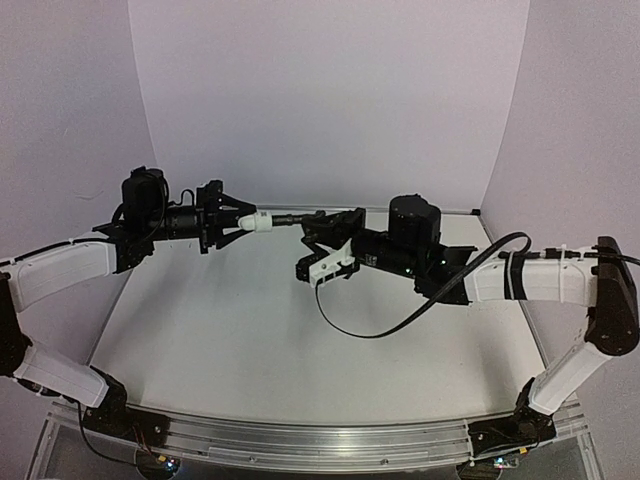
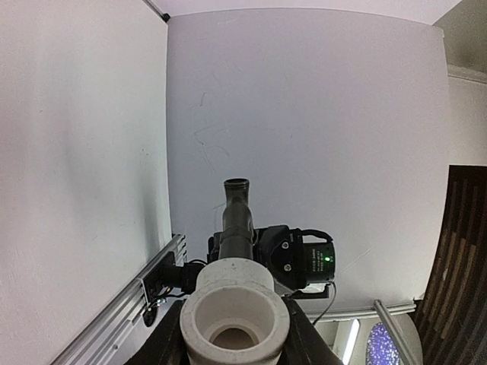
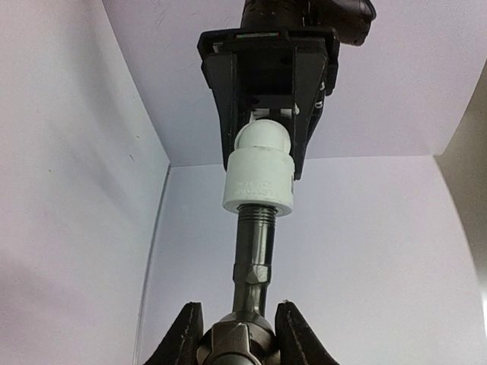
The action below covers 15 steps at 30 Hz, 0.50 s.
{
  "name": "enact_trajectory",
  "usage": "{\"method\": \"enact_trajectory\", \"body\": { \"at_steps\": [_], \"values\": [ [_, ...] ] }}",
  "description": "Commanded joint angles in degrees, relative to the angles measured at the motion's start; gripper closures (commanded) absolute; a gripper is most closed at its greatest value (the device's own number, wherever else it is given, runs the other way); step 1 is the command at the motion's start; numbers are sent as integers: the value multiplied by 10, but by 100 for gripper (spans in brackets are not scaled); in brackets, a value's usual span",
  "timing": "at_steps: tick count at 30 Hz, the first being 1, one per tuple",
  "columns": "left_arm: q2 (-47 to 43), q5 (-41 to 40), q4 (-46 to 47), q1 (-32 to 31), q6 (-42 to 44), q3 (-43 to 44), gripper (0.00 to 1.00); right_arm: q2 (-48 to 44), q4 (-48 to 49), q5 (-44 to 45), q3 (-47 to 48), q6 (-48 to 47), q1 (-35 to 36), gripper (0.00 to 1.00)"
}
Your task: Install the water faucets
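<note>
Top external view has both arms raised over the far edge of the surface (image 1: pixel 250 340), meeting a little left of its middle. The left tool (image 1: pixel 238 221) pinches the white fitting (image 1: pixel 258 222). The right tool (image 1: pixel 325 224) is pressed onto the handle end of the black tap (image 1: pixel 298 217).

Tap and fitting lie on one line, running left to right along that far edge, and they touch. The right wrist view shows the tap's threaded end just inside the fitting's mouth, with a few threads bare. The coming move, as I judge it, turns on that shared axis: one part must twist about it while the other is kept from turning, and any tilt would risk crossing the thread. Neither arm is nearer; each has its part.

A black cable (image 1: pixel 380 328) from the right arm loops over the surface.

Hidden are the tap's lever handle, covered by the right tool's fingers, and how deep the thread sits. The left wrist view looks into the fitting's open bore, which is pale and lit.
</note>
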Motion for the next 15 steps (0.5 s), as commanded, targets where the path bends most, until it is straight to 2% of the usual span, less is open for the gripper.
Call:
{"method": "enact_trajectory", "body": {
  "at_steps": [1,4,9,15],
  "values": [
    [5,9,-6,-4,90,37,100,-33,-87,27,62,172,26,100],
    [17,22,4,-4,110,33,100,-40,-130,6,80,256,31,100],
    [33,51,-73,-4,212,60,100,-57,-221,-48,137,397,32,100],
    [40,48,-164,-5,302,92,100,-45,-252,-52,186,545,32,100]
  ]
}}
